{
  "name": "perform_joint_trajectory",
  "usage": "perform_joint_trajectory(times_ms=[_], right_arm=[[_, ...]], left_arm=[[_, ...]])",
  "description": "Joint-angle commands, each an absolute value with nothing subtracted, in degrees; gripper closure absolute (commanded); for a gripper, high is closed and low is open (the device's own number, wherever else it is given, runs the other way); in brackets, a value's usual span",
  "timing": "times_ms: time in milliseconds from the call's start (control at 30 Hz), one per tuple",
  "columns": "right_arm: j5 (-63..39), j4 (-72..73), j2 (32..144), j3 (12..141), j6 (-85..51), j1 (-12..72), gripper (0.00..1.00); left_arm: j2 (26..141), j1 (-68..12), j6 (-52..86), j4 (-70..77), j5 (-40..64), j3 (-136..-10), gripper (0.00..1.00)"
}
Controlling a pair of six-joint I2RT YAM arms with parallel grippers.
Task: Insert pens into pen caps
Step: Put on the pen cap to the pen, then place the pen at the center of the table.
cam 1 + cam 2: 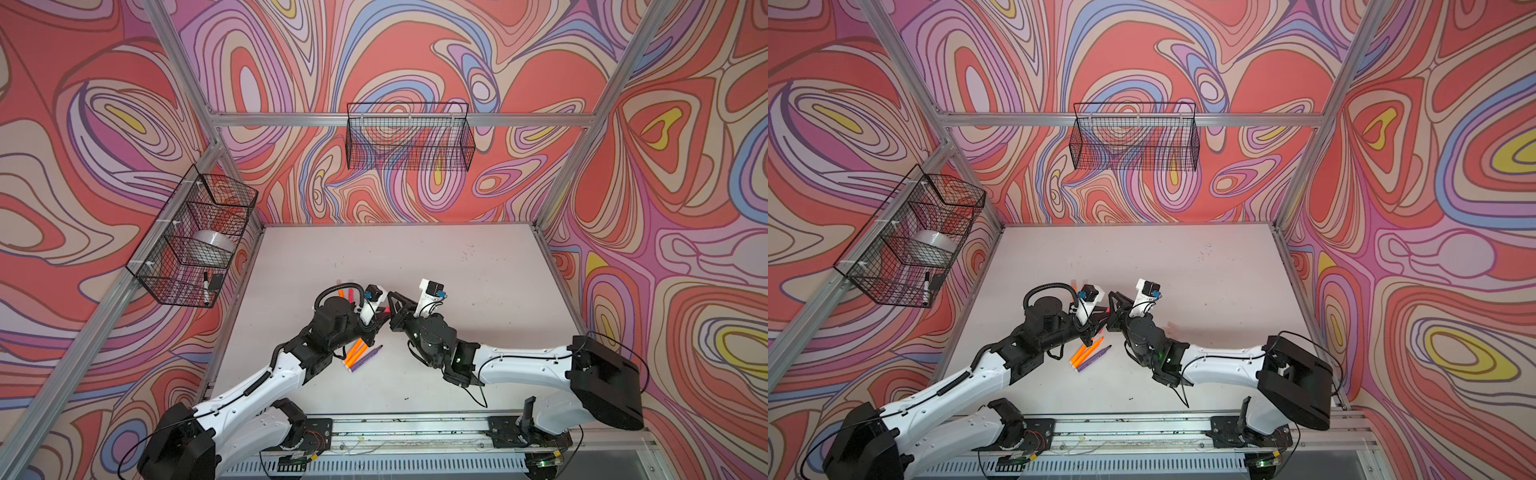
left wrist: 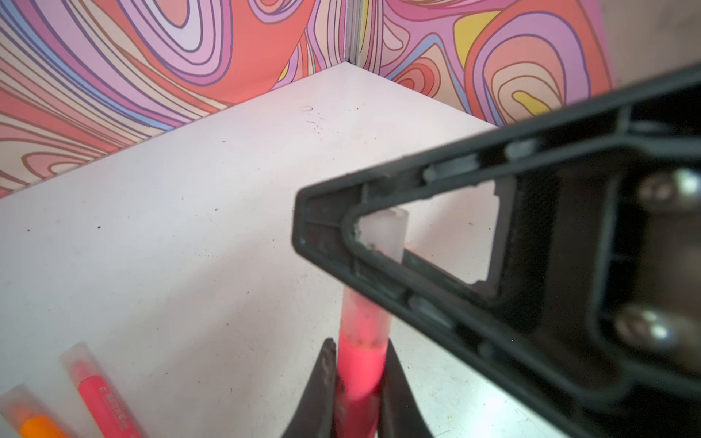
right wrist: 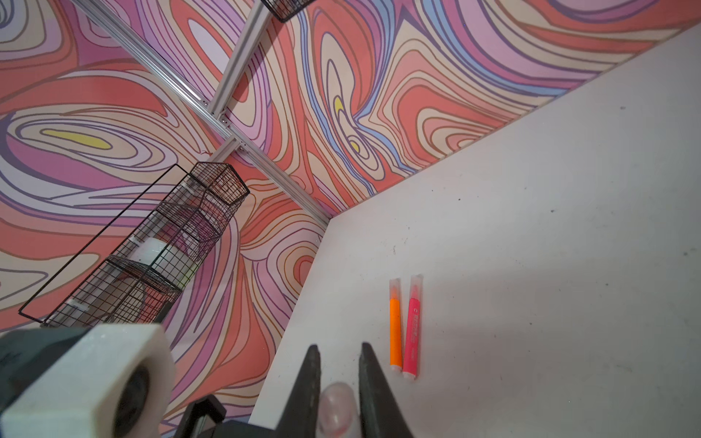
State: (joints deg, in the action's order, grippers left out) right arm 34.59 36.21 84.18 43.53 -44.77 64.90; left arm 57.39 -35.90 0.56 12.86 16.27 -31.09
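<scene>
My left gripper [image 2: 358,343] is shut on a hot pink pen [image 2: 360,364], and the pen's front end sits inside a translucent pen cap [image 2: 385,235]. My right gripper [image 3: 339,346] is shut on that same cap [image 3: 335,407]. The two grippers meet tip to tip above the table's middle in both top views, the left gripper [image 1: 379,316] facing the right gripper [image 1: 394,309]. Two orange pens [image 1: 354,352] and a purple pen [image 1: 370,354] lie loose just below the left wrist. A capped orange pen [image 3: 395,330] and a capped pink pen [image 3: 412,330] lie side by side farther back.
A wire basket [image 1: 195,237] on the left wall holds a tape roll [image 1: 212,243] and a white black-capped marker [image 1: 205,286]. Another wire basket [image 1: 409,137] hangs on the back wall. Aluminium frame posts edge the white table [image 1: 478,266].
</scene>
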Motion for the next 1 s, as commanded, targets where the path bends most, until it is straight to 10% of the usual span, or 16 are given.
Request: perform_joint_trajectory(times_ms=[0, 300, 567, 967], right_arm=[[25.35, 14.46, 83.25, 43.29, -40.63, 73.27, 1.0], [30.31, 11.3, 78.65, 48.75, -31.56, 72.17, 0.82], [34.81, 8.4, 76.16, 53.51, -24.53, 72.15, 0.33], [41.33, 3.43, 68.45, 47.78, -27.19, 71.93, 0.27]], left_arm=[[53.91, -30.41, 8.77, 42.12, 0.39, -34.17, 1.0], [52.91, -30.41, 10.12, 42.44, 5.48, -30.17, 1.0], [56.19, -30.41, 14.4, 42.0, 5.27, -26.41, 1.0], [73.26, -29.19, 22.15, 8.3, -6.62, -42.52, 1.0]])
